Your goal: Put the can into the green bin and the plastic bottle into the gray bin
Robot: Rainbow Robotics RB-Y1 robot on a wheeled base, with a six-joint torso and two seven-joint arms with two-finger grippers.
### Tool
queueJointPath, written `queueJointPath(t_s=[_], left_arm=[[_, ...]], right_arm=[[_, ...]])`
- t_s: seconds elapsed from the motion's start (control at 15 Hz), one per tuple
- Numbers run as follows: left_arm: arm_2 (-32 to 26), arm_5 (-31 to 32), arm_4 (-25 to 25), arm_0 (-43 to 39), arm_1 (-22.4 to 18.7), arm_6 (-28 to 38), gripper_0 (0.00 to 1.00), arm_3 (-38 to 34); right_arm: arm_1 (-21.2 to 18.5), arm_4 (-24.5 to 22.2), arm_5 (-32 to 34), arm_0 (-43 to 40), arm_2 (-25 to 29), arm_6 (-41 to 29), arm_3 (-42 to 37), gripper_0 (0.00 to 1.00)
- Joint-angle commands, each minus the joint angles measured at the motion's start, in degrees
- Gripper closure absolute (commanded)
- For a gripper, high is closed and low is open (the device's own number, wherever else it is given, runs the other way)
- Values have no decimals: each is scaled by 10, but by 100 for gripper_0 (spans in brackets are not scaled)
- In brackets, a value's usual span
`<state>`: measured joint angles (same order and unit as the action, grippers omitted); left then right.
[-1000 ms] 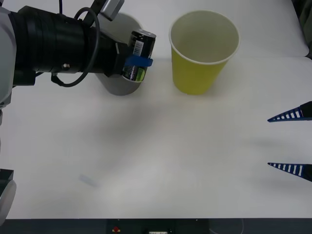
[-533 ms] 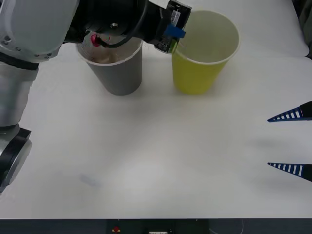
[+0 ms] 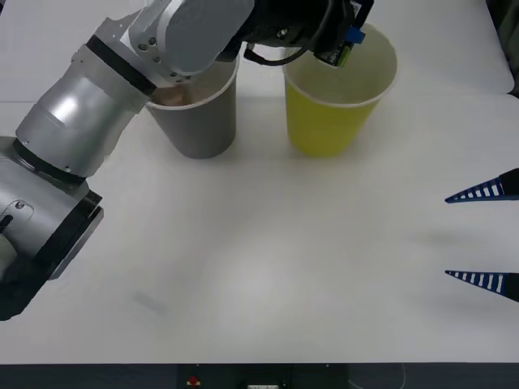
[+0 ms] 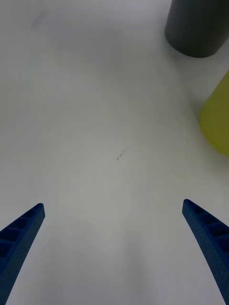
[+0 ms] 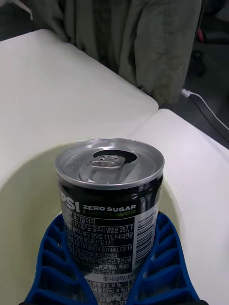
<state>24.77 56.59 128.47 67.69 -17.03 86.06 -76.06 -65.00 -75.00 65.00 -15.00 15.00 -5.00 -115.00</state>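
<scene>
My left gripper (image 3: pixel 347 40) is shut on the can (image 3: pixel 340 53), a dark can with a silver pull-tab top, and holds it upright over the open mouth of the green bin (image 3: pixel 328 121). In the left wrist view the can (image 5: pixel 109 205) sits between the blue fingers (image 5: pixel 164 267), with the bin's pale inside (image 5: pixel 28 190) around and below it. The gray bin (image 3: pixel 199 121) stands just left of the green bin, partly under my left arm. A brownish part of the plastic bottle (image 3: pixel 172 96) shows inside it. My right gripper (image 3: pixel 486 235) hangs open at the table's right edge, holding nothing.
The right wrist view shows bare white table between the open right gripper (image 4: pixel 114 248) and the gray bin (image 4: pixel 198 26) and green bin (image 4: pixel 217 119). Behind the table hang a greenish cloth (image 5: pixel 138 43) and a white cable (image 5: pixel 205 105).
My left arm has carried the can to the right, from in front of the gray bin to above the green bin's mouth. The right arm has not moved.
</scene>
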Motion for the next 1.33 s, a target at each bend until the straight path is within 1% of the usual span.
queueJointPath(t_s=[0.07,0.2,0.27,0.33,0.4,0.47,0.73,0.8,0.93,1.07,1.13,1.2,1.27,1.33], left_arm=[[9,-27,9,6,15,0,100,29],[11,-26,13,6,15,-5,100,29],[11,-26,17,6,15,-7,88,29],[11,-26,20,6,15,-25,33,29],[11,-26,23,6,15,-28,4,29],[11,-24,25,6,15,-29,0,29],[11,-23,29,5,15,-39,0,29],[11,-11,30,7,16,-39,0,28],[-13,29,33,8,15,-62,0,21],[-57,108,29,6,8,-107,0,-4],[-74,141,18,6,-4,-136,0,-15],[-93,167,-7,1,-16,-161,0,-22],[-117,188,-30,-19,-32,-185,0,-44],[-135,204,-49,-46,-49,-194,0,-85]], right_arm=[[0,0,0,0,0,0,0,0],[0,0,0,0,0,0,0,0],[0,0,0,0,0,0,0,0],[0,0,0,0,0,0,0,0],[0,0,0,0,0,0,0,0],[0,0,0,0,0,0,0,0],[0,0,0,0,0,0,0,0],[0,0,0,0,0,0,0,0],[0,0,0,0,0,0,0,0],[0,0,0,0,0,0,0,0],[0,0,0,0,0,0,0,0],[0,0,0,0,0,0,0,0],[0,0,0,0,0,0,0,0],[0,0,0,0,0,0,0,0]])
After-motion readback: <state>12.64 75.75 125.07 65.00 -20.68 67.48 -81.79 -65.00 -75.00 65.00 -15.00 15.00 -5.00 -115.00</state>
